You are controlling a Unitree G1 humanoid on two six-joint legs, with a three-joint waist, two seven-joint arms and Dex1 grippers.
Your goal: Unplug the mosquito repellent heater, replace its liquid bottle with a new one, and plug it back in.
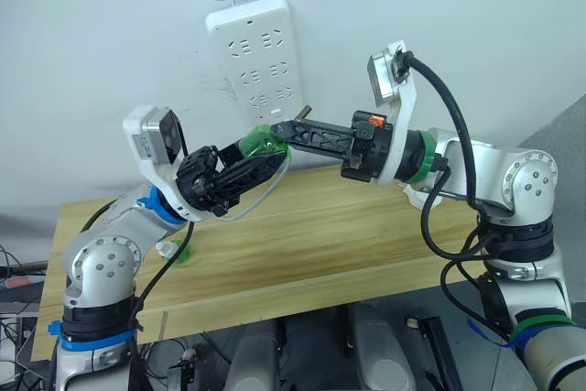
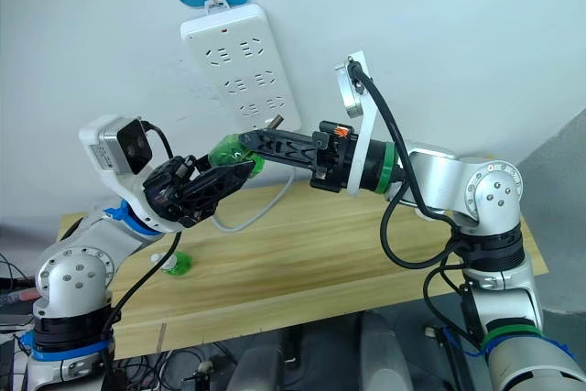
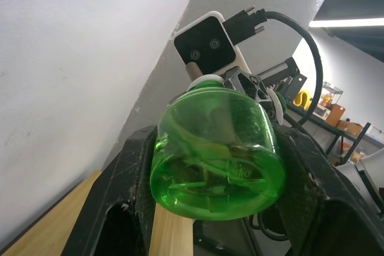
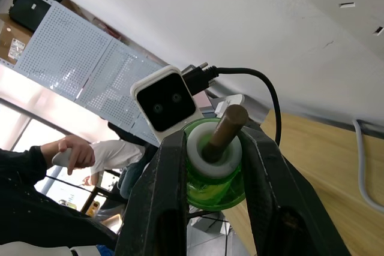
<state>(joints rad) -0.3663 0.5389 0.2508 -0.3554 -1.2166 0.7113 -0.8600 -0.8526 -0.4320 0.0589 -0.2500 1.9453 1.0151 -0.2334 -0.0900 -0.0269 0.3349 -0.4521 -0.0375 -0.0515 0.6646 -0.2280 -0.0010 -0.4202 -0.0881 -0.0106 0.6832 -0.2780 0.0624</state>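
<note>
- Right now, both arms are meeting in mid-air above the wooden bench (image 1: 302, 244), just below a white power strip (image 1: 255, 57) hanging on the wall.
- Between them, a green liquid bottle (image 1: 260, 143) is being held, clear of the bench and just beside the strip's lower end.
- The left gripper (image 1: 249, 164) is gripping the bottle's rounded body, with its black fingers (image 3: 129, 190) clamped on either side of the green plastic.
- The right gripper (image 1: 291, 132) is gripping the neck end, with its fingers (image 4: 157, 196) pressing on the white collar (image 4: 207, 155) around a brown wick (image 4: 224, 128).
- The bottle's long axis is lying roughly level, tilted slightly up, running from one gripper to the other: base toward the left arm, wick toward the right arm.
- The bottle is looking small, light and rigid, with smooth, probably slippery walls; the wick is looking like the fragile part, so holding at the body or the collar is seeming safest.
- A second small green bottle (image 2: 176, 265) is lying on the bench near the left arm, well apart from the held one.
- I cannot tell where the heater itself is.
- A person (image 4: 90, 154) is showing far in the background of the right wrist view.
</note>
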